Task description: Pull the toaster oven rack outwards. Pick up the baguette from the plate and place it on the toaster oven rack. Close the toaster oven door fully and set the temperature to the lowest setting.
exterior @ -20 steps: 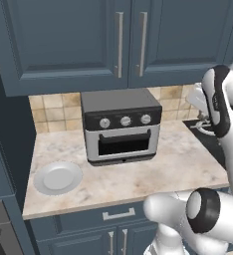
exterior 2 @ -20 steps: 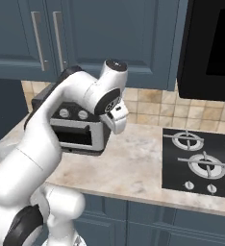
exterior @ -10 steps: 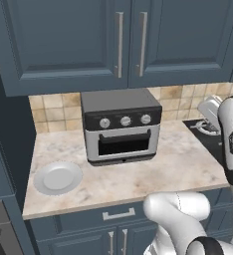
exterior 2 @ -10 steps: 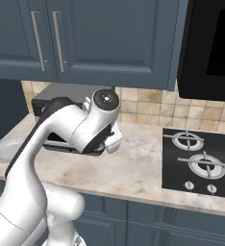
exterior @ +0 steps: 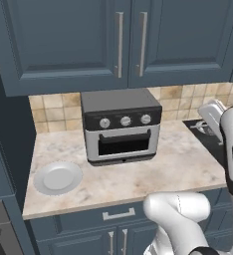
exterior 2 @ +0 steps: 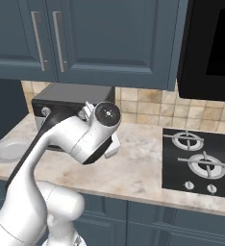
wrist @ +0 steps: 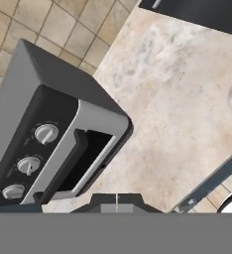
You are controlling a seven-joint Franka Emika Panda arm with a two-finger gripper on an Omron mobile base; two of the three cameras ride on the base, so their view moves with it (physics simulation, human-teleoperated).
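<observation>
Our arm has swung down in front of the toaster oven, so the oven front is now mostly hidden in the right base view. The toaster oven door looks shut and the plate sits bare on the surface; we see no baguette. Reaching from this far right, we risk clipping the oven's corner. The elbow rides high, wrist angled down. We cannot tell the tool's opening.

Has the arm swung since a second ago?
Yes. In the right base view the arm's wrist has swung down, in front of the toaster oven.
</observation>
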